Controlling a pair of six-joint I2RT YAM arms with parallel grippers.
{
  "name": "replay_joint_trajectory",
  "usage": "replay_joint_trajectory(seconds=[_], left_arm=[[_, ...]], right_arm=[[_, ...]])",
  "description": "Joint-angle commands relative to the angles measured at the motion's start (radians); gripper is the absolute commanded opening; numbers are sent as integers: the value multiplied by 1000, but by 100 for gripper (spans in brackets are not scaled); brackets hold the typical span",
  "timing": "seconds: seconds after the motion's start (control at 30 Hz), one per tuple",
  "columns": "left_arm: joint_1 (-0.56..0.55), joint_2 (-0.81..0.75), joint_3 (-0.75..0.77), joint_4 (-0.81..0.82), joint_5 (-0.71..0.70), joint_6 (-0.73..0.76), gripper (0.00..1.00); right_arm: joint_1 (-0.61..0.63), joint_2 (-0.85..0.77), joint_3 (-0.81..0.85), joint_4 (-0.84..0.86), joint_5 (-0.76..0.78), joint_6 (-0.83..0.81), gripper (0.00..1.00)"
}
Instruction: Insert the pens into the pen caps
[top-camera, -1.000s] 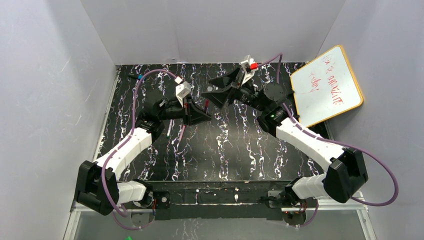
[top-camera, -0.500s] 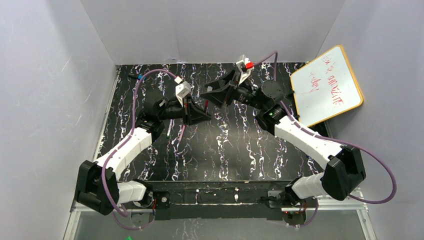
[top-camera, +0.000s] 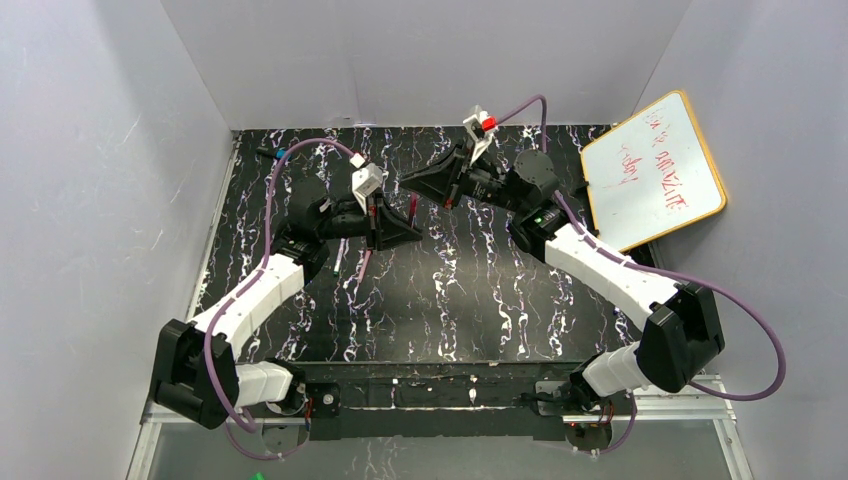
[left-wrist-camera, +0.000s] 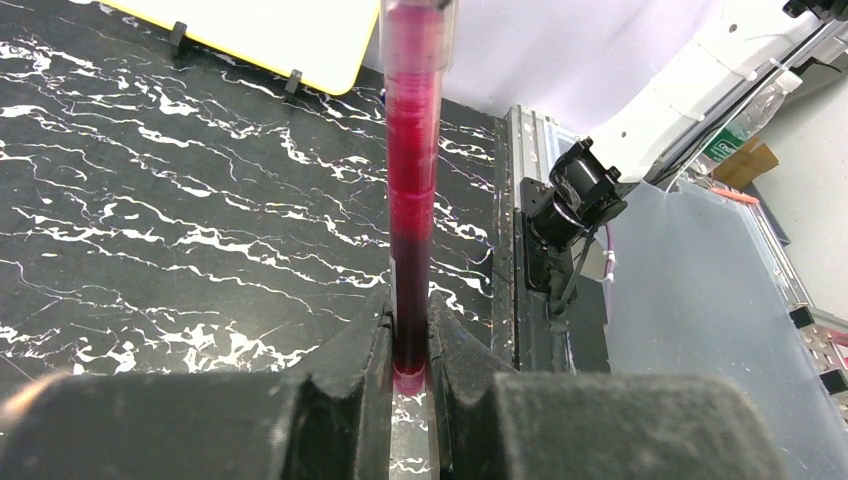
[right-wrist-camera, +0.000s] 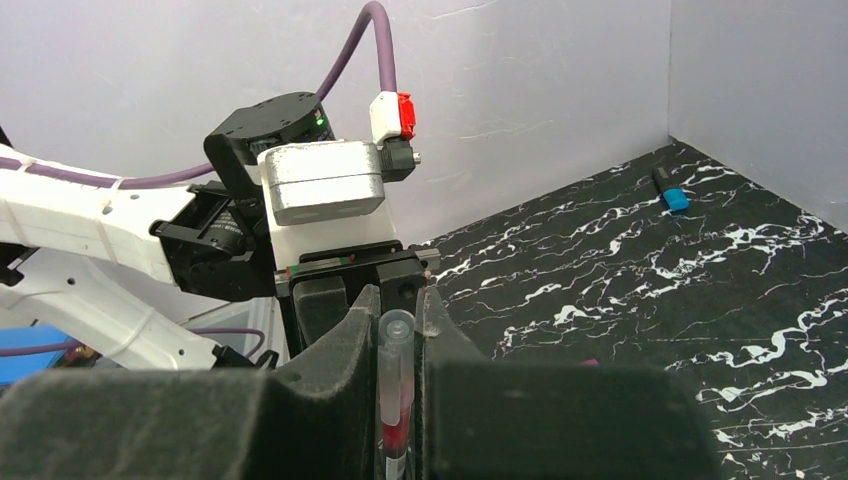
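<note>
A red pen (left-wrist-camera: 412, 200) stands upright with its bottom end pinched in my left gripper (left-wrist-camera: 410, 340), which is shut on it. In the top view the left gripper (top-camera: 413, 230) and this pen (top-camera: 412, 209) sit at mid-table. A clear pen cap (right-wrist-camera: 397, 345) covers the pen's upper end. My right gripper (right-wrist-camera: 398, 320) is shut on that cap, whose rounded tip pokes out past the fingertips. The right gripper (top-camera: 410, 186) reaches in from the right, just above the left one. The right fingers lie beyond the top edge of the left wrist view.
Two more thin pens (top-camera: 338, 260) (top-camera: 364, 262) lie on the black marbled table (top-camera: 450, 300) under the left arm. A small blue-and-black item (top-camera: 272, 154) (right-wrist-camera: 668, 190) lies at the far left corner. A yellow-framed whiteboard (top-camera: 655, 170) leans at the right wall.
The right gripper has moved left to the upright pen and closed from wide open onto its capped end. The left arm and its grip have not moved.
</note>
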Motion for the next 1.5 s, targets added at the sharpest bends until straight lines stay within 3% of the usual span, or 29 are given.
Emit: replay_joint_trajectory(seconds=[0.0,0.27,0.47,0.7,1.17,1.47], left_arm=[[-4,12,78,-75,5,63,0],[24,97,278,-126,50,48,0],[55,134,341,-17,91,-68,0],[62,152,416,-53,122,-77,0],[67,140,499,-175,104,10,0],[99,118,500,-170,100,10,0]], right_arm=[[0,-9,-4,-17,-5,-22,1],[7,-62,-126,-84,-6,-43,1],[24,-100,-216,-145,6,-72,1],[61,-110,-277,-163,14,-66,1],[235,-58,-358,-118,88,-24,1],[299,-58,-434,-105,123,14,1]])
